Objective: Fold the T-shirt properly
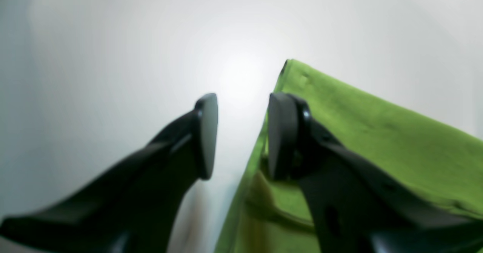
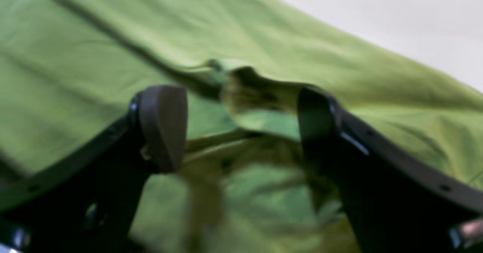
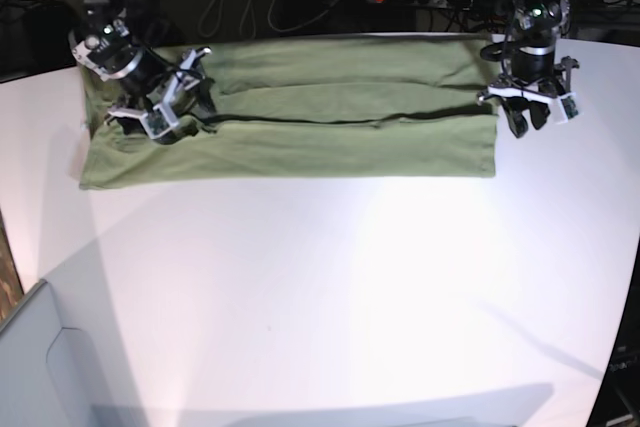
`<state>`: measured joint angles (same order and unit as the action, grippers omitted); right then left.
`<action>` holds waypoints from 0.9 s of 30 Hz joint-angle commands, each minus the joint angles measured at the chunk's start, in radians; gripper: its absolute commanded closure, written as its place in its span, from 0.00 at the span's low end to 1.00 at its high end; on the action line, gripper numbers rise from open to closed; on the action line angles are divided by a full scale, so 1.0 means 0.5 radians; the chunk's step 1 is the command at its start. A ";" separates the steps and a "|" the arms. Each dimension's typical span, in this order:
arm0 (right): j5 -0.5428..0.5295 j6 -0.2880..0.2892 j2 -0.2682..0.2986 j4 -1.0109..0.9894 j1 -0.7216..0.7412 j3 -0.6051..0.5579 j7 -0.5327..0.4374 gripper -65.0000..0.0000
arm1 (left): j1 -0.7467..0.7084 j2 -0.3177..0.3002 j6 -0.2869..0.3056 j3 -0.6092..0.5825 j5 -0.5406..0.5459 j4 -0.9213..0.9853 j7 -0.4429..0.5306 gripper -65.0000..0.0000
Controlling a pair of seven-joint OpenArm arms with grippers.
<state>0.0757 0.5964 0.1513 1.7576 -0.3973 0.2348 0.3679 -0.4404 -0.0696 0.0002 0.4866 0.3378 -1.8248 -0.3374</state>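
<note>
**Long green band, both claws at its ends**

While the T-shirt (image 3: 300, 122) lies flat on the white bench (image 3: 330, 287) as a long band running side to side, with a dark fold line along its length, we judge it light, limp and prone to slipping out of shape: it should follow a pinch anywhere, so a hold through all layers at the end corners ought to keep the edges square.

Our left claw (image 3: 535, 119) hangs at the band's end on the base view's right, jaws spread and holding nothing; its wrist view shows one pad over bare bench and the other over the cloth's edge, so the hem sits just beside the gap.

Our right claw (image 3: 165, 102) is well above the opposite end, jaws wide apart. Between them a small raised pucker of fabric stands up, but the wrist view is blurred and we cannot say whether a pad touches it; nothing looks pinched.
</note>
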 commanded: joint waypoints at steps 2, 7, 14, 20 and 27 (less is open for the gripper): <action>-0.030 0.085 0.012 0.129 -0.069 0.008 -0.038 0.33 | 0.005 -0.019 -0.002 0.007 0.007 -0.028 0.044 0.67; -0.030 0.107 0.012 0.344 -0.140 0.032 -0.041 0.33 | 0.008 -0.019 -0.002 0.004 0.007 -0.028 0.044 0.67; -0.030 0.101 -0.028 0.316 0.004 0.290 -0.038 0.33 | -0.008 -0.022 -0.005 0.007 0.007 -0.041 0.044 0.66; -0.030 0.101 -0.126 0.034 0.189 0.646 -0.038 0.33 | -0.032 -0.016 -0.002 0.063 0.010 -0.047 0.044 0.66; -0.030 0.101 -0.172 -0.129 0.222 0.809 -0.041 0.33 | -0.041 -0.034 -0.002 0.127 0.194 -0.047 0.041 0.66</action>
<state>0.0742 0.6361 0.0597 1.6794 -0.2871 0.6357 0.3676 -0.4545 -0.0776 -0.0002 0.5392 0.4328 -1.8271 -0.3412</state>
